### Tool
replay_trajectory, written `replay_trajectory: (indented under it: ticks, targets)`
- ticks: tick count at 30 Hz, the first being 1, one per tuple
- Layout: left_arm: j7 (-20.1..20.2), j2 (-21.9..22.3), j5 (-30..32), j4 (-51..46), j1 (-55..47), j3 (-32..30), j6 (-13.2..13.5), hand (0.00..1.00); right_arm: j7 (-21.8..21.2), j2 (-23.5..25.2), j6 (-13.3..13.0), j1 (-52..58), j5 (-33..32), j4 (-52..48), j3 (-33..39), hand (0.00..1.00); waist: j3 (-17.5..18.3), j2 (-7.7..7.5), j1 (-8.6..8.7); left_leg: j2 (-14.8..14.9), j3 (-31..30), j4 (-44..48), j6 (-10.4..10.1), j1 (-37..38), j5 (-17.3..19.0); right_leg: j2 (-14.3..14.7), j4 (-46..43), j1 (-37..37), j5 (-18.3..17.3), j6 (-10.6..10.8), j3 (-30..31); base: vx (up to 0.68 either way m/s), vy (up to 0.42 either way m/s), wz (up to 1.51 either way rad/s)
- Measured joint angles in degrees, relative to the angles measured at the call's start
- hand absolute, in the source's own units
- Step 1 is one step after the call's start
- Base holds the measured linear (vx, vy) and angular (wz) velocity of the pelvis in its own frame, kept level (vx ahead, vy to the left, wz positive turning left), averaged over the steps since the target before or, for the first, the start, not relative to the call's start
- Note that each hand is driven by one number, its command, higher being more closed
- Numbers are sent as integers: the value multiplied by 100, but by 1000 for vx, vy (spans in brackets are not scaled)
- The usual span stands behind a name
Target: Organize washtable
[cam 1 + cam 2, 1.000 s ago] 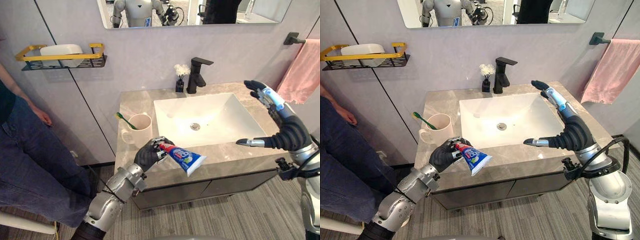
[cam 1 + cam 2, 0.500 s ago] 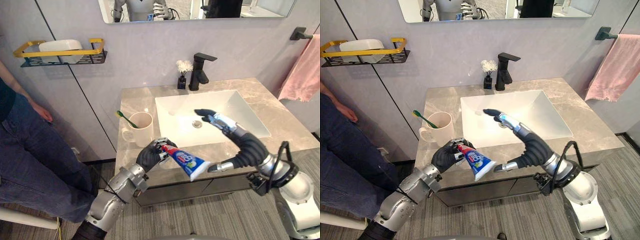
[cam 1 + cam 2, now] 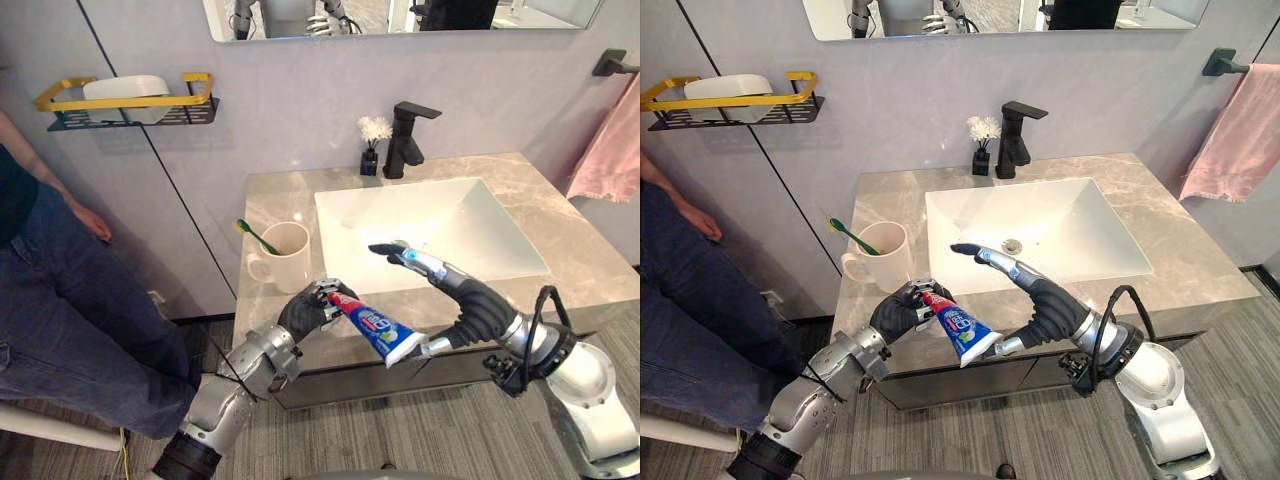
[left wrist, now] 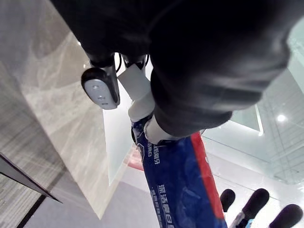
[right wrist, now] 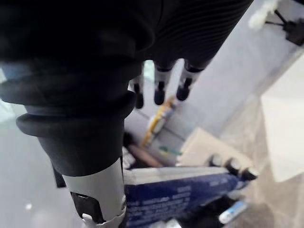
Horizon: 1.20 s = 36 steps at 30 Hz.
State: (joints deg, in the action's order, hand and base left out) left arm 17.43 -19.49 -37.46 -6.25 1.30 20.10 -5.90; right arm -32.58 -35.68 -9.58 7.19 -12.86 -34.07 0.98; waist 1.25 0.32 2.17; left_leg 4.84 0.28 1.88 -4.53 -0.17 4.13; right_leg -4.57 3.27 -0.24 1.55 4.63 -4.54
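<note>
My left hand point(image 3: 305, 310) is shut on the capped end of a blue, red and white toothpaste tube point(image 3: 377, 329) held over the counter's front edge. The tube shows close up in the left wrist view point(image 4: 180, 185) and the right wrist view point(image 5: 180, 194). My right hand point(image 3: 455, 300) is open around the tube's flat end, thumb point(image 3: 437, 346) just under its tip and fingers point(image 3: 400, 252) stretched out above it. A cream mug point(image 3: 283, 255) holding a green toothbrush point(image 3: 256, 237) stands on the marble counter point(image 3: 265, 205), left of the white sink point(image 3: 430, 225).
A black tap point(image 3: 406, 139) and a small vase of white flowers point(image 3: 372, 140) stand behind the sink. A yellow-railed wall shelf point(image 3: 125, 105) holds a white dish. A pink towel point(image 3: 608, 150) hangs at the right. A person in jeans point(image 3: 60, 300) stands at the left.
My right hand has swung from far right over the sink down to the tube's flat end, its thumb now under the tip. My left hand has kept hold of the tube.
</note>
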Motion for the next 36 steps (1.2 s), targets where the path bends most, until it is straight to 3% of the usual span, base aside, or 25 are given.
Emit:
replay_trajectory:
  ticks: [5, 12, 22, 36]
  targets:
    - [155, -308, -20, -14, 0, -7, -18, 100, -75, -574, 0, -20, -12, -2, 107, 0, 0, 1, -1, 5, 4, 2, 0, 1, 0, 6, 0, 0, 0, 0, 4, 0, 0, 0]
    - [382, -1593, -707, -730, -23, 58, -133, 100, -260, -1291, -3, -56, -487, -4, -159, 0, -4, 5, -18, 1, 3, 0, 0, 0, 1, 0, 0, 1, -1, 0, 0, 0, 0, 0]
    - [350, -2033, -1502, -797, -38, 193, -174, 100, -181, -1474, -87, -71, -503, -5, -360, 0, -16, 13, 0, -11, 3, -9, 0, 0, 0, -13, 10, 2, -1, 1, -9, 0, 0, 0]
    - [-20, -1979, -1904, -802, 58, 916, -259, 100, 325, -1461, -137, -548, -193, -116, -437, 0, -32, 18, 20, -22, 17, -15, 0, 3, 0, -22, 16, -6, -1, 1, -1, 0, 0, 0]
